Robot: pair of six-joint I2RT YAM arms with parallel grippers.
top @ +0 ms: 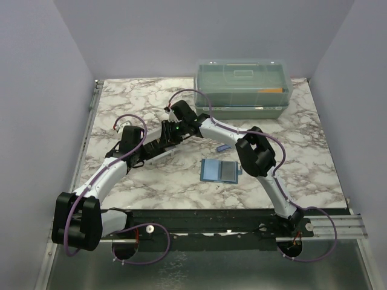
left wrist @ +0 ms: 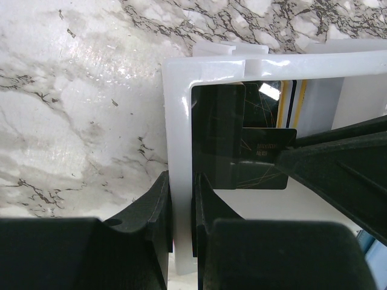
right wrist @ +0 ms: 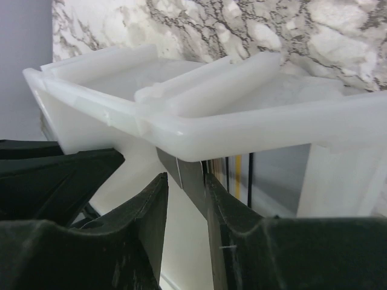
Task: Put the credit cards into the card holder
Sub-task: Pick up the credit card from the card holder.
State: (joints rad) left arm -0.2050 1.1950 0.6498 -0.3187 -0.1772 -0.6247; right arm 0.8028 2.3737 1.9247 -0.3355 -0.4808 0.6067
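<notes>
My left gripper (left wrist: 181, 181) is shut on the left wall of a small white plastic tray (left wrist: 205, 66). Several credit cards stand in the tray: a dark one (left wrist: 242, 145) in front and whitish ones with a yellow stripe (left wrist: 296, 103) behind. My right gripper (right wrist: 184, 181) reaches in under the tray's rim (right wrist: 242, 130), its jaws a little apart around the edge of a grey card (right wrist: 193, 178); the right finger touches the card and the left finger stands clear of it. In the top view both grippers (top: 171, 130) meet over the left part of the table. The teal-blue card holder (top: 221, 171) lies flat to their right.
A large translucent lidded box (top: 242, 87) stands at the back right. A small blue object (top: 222, 147) lies just behind the card holder. The right arm's elbow (top: 257, 154) hangs beside the card holder. Grey walls close in the left, right and back of the marble table.
</notes>
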